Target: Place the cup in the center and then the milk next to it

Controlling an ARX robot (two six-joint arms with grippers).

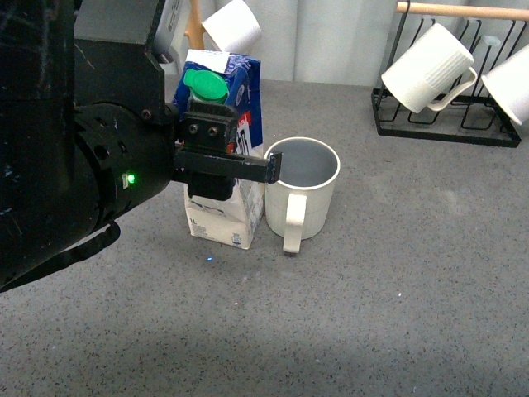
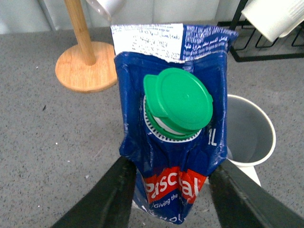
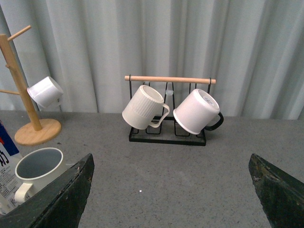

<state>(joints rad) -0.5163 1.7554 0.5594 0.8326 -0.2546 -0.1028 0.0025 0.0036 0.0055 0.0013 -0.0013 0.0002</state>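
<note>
Beside cup (image 1: 302, 184), left tool (image 2: 172, 190) seemingly grips milk (image 2: 173, 133).

Left arm (image 1: 74, 165): bulky matte-black housing, upper left of the frame, one green indicator light, two screws on its black bracket.
</note>
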